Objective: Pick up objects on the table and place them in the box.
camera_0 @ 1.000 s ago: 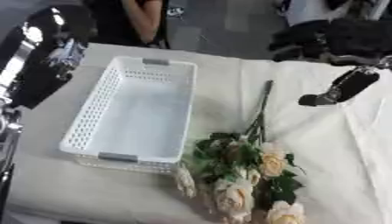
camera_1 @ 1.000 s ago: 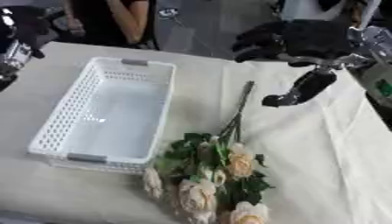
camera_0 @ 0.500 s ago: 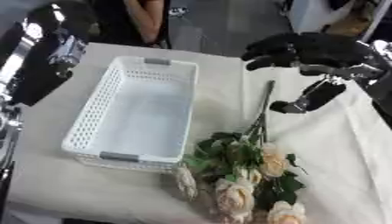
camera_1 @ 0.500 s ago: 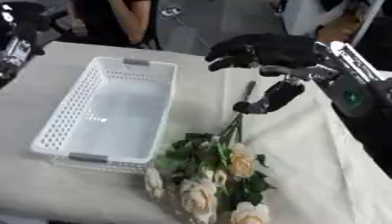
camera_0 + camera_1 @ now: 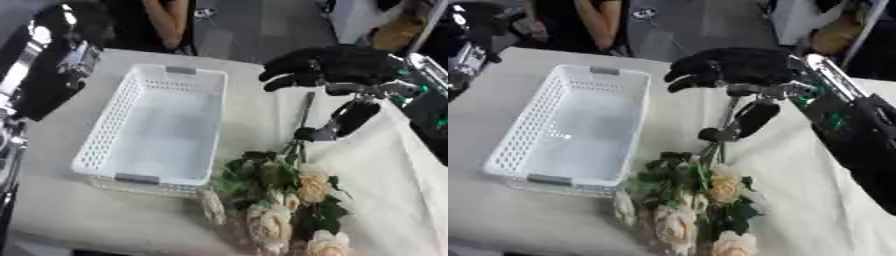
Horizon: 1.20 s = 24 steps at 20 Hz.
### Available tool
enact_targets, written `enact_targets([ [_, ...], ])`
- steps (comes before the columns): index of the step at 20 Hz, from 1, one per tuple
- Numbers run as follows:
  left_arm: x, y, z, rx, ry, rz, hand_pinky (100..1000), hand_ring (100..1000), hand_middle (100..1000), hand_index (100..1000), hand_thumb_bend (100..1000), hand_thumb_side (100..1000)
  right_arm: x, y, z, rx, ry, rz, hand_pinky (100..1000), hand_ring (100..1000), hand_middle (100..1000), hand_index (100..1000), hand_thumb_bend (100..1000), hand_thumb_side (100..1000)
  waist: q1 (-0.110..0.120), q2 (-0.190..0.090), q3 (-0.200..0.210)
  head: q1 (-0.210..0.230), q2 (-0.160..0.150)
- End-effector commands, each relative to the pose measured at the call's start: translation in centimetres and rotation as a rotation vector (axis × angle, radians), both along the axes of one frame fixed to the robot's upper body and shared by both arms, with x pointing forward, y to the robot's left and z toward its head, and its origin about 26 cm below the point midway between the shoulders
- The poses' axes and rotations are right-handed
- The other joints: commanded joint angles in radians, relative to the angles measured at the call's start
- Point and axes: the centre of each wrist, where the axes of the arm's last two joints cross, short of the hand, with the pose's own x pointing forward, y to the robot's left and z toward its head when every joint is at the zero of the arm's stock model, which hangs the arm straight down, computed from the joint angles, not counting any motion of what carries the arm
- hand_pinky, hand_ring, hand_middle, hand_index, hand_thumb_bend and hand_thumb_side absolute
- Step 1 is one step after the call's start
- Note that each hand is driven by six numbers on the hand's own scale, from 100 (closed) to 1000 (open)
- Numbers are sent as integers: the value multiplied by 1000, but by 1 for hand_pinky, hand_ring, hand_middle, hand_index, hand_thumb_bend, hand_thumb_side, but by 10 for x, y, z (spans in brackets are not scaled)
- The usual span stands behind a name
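- The bench is covered with a pale cloth. It carries the white box on the robot's left and the bouquet of cream roses near the front edge. The box is empty.
- Compared with 1 second ago, the right arm has come in from the right side, and the right hand now hangs over the stems of the bouquet. Before, it was well apart from them, at the right edge.
- The fingers of the right hand are spread and point toward the box. The thumb reaches down and ends just beside the stems. I cannot tell if it touches them; nothing is held yet.
- The bouquet lies in the same place as before, so the grasp is, in my judgement, only starting.
- The left hand shows at the upper left, away from the work. I cannot tell the state of its fingers.
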Motion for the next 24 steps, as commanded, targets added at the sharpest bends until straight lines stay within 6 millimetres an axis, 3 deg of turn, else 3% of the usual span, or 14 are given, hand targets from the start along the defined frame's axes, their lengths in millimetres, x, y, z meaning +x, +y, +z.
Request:
enact_targets([
  [1,-1,-1,12,16,-38,-15,561,735,854,787,100,801,-5,0,16,-335,-68,190,934,985,939,958,421,661,2,-6,2,0,-1],
  [8,-1,-2,14,19,-44,-20,560,735,853,788,100,801,-13,3,16,-421,-47,227,933,984,939,958,434,722,-5,-5,6,2,-1],
  [24,0,-3,14,21,-45,-25,560,735,854,788,100,802,-16,-2,14,-452,-14,229,929,982,936,954,435,731,-7,-4,9,1,-1],
])
